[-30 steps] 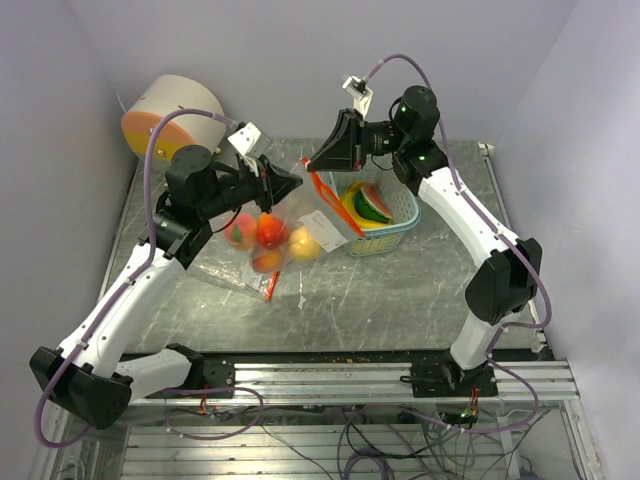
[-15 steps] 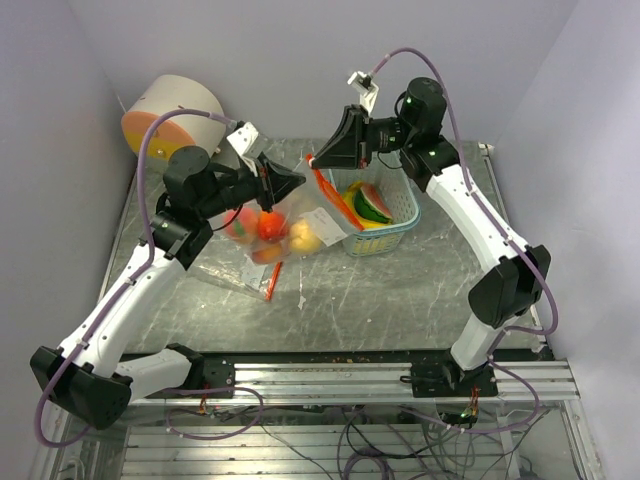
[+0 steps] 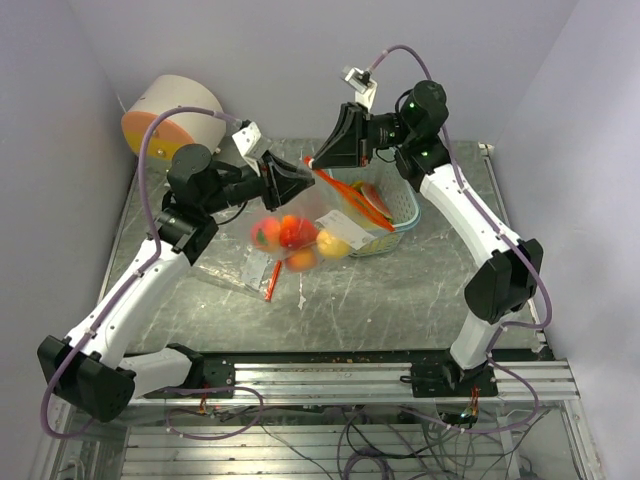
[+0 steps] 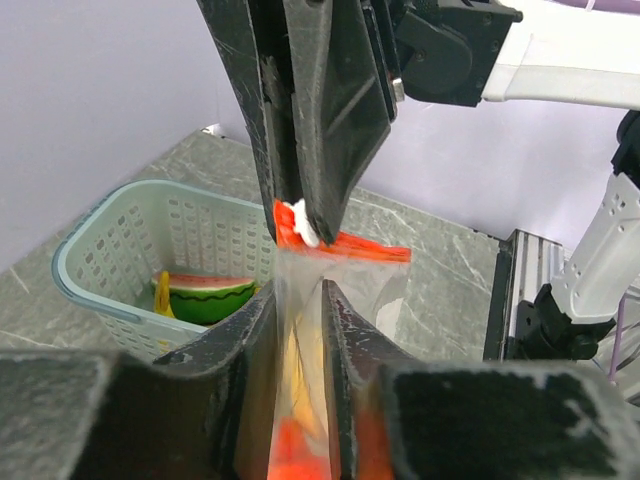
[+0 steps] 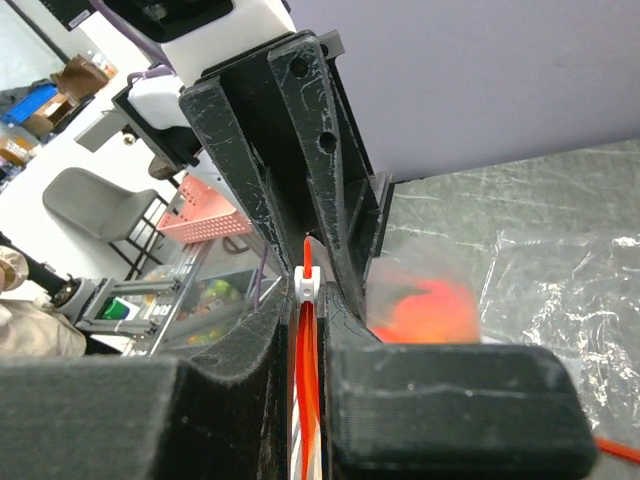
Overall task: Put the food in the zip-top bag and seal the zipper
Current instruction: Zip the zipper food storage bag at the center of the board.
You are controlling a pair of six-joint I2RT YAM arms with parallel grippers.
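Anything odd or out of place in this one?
Yes. A watermelon slice and a yellow piece still lie in the basket, while the right gripper is already clamped on the orange zipper of the bag, which hangs in the air. Closing it now would leave food out.

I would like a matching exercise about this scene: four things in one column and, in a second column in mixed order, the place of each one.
Things
1. watermelon slice
2. bag
3. basket
4. red fruit

Places
a. inside the bag
b. standing on the table, on the right arm's side
c. pinched at its orange zipper by the right gripper
d. lying in the basket

Pairs: 1-d, 2-c, 3-b, 4-a
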